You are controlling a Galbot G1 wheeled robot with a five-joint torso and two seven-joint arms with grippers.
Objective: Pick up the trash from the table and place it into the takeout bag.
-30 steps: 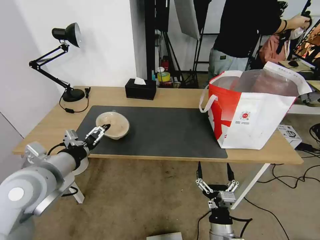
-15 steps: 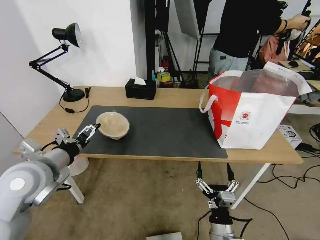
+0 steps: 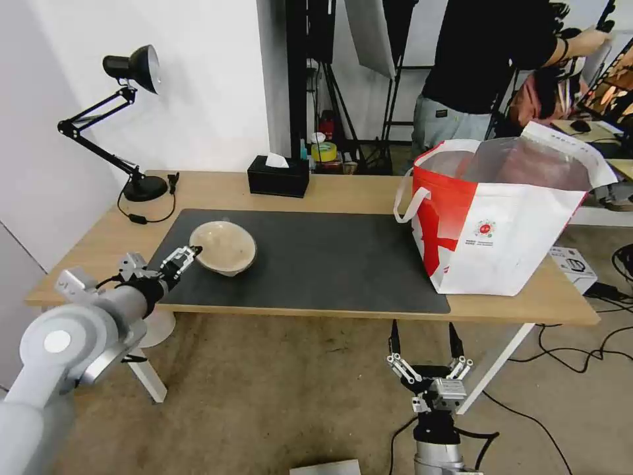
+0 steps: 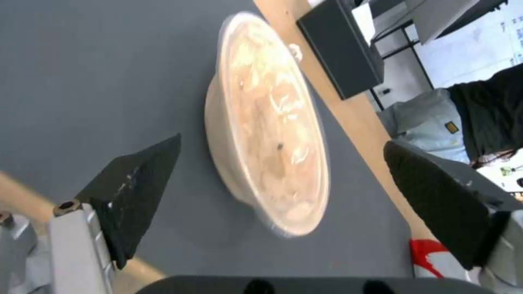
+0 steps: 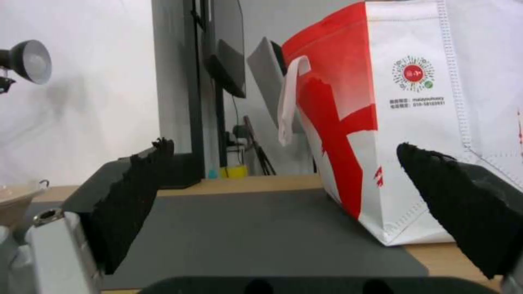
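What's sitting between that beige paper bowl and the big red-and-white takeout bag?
Nothing: in the head view, only bare dark grey mat stretches from the beige paper bowl to the red-and-white takeout bag.

Left arm (image 3: 79,330): rounded silver-grey shell, white circular joint cap, thin black cable along the forearm. Left gripper (image 3: 179,257): silver linkage frame, black wedge-shaped textured fingertips (image 4: 136,192), one round screw at a finger base. Right gripper (image 3: 425,343): same silver frame, black rough pads (image 5: 130,196), black cables trailing below the wrist.
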